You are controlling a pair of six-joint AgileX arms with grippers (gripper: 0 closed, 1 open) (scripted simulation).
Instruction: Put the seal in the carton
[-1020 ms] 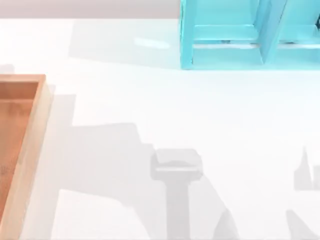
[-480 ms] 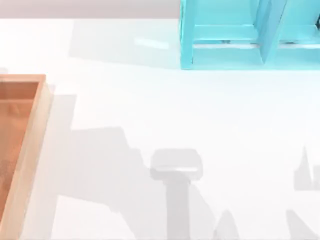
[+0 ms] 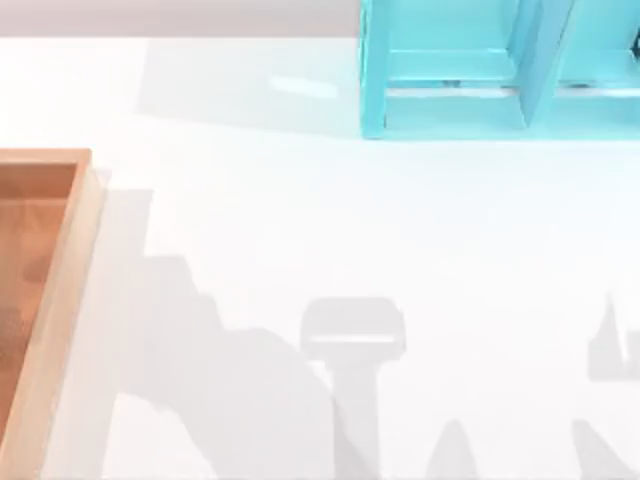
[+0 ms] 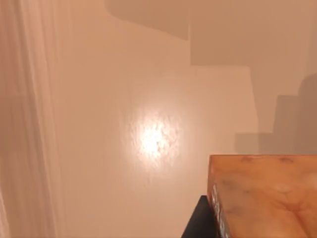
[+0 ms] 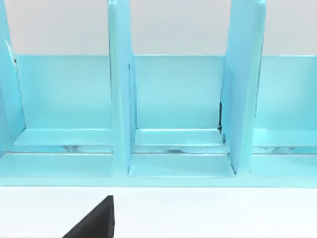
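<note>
The seal [image 4: 267,193], a glossy reddish-brown block, hangs close to the left wrist camera over the carton's flat orange floor [image 4: 148,139]. My left gripper [image 4: 247,225] is shut on it, and one dark finger [image 4: 198,223] lies against its side. A light raised wall of the carton [image 4: 29,124] runs along one side of that view. In the top view the carton [image 3: 62,300] lies at the table's left edge. A dark fingertip [image 5: 94,220] of my right gripper faces the turquoise shelf.
A turquoise shelf-like frame [image 3: 450,90] with upright dividers [image 5: 119,99] stands at the back right of the white table [image 3: 330,220]. Grey arm shadows fall across the table's front half.
In the top view the left arm's shadow on the table has changed shape, its upper edge drawing toward the carton. The shelf, carton and right arm's shadow stay put.
</note>
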